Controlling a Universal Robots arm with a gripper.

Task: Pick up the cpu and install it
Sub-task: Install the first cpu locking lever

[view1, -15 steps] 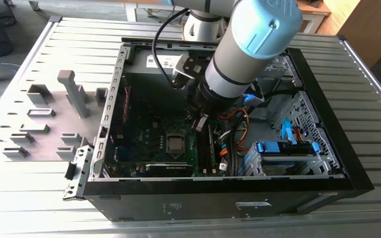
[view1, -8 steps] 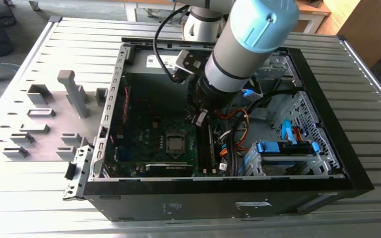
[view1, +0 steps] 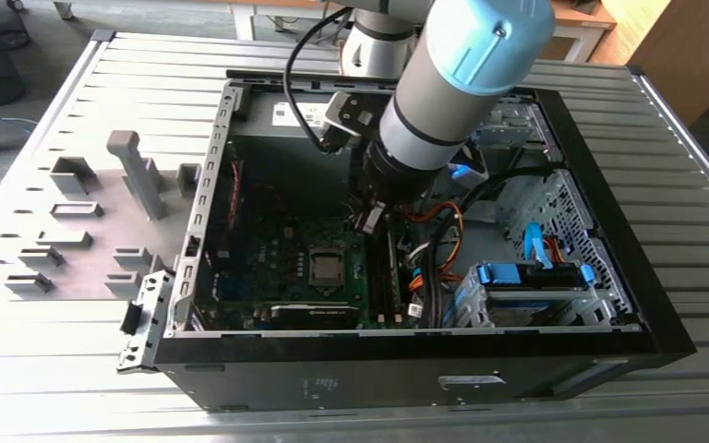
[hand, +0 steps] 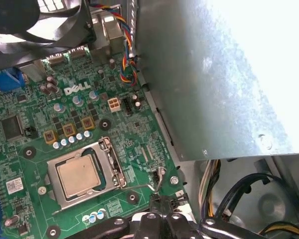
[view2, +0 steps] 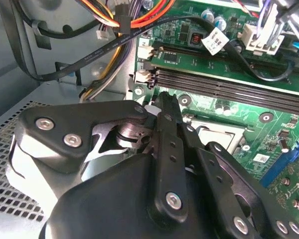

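Silvery cpu (hand: 78, 174) already sits in your motherboard's socket (hand: 84, 172), its frame seemingly unlatched. Your gripper (view2: 164, 107) hovers just beside it, fingers pinched together, holding nothing.

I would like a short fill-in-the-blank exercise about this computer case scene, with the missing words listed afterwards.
1. In the first wrist view, the cpu already sits in the motherboard's ____.
2. The motherboard is coloured ____.
3. In the exterior view, the grey holder blocks lie outside the case, on that view's ____ side.
4. The arm reaches down ____ the open case.

Missing words: socket; green; left; into
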